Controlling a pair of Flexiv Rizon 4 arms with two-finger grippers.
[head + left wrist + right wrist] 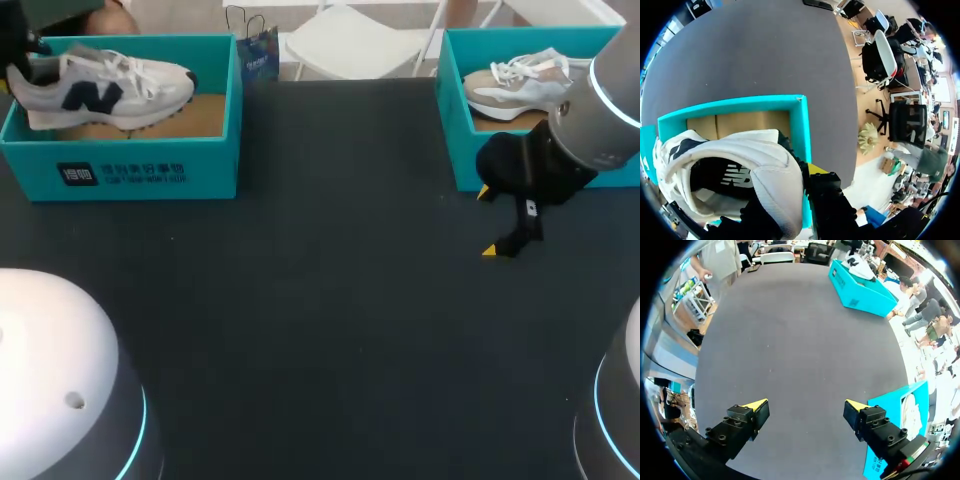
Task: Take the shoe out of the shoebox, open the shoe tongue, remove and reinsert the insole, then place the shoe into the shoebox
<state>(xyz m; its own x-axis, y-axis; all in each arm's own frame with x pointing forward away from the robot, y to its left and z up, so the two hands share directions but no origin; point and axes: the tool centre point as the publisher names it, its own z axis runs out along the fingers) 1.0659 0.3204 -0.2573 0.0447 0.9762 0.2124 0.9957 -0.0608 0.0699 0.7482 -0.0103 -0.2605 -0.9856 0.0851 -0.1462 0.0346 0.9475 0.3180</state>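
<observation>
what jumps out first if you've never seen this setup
Two teal boxes stand at the far corners of the dark table. In the left shoebox a white sneaker with a dark logo is gripped at the heel by the left gripper. The right shoebox holds a pale sneaker, and the right gripper hangs open over the table just in front of it.

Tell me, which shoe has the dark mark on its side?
The left shoe, in the left box: white with a dark navy mark on its side. The right shoe is pale, with no such mark showing.
</observation>
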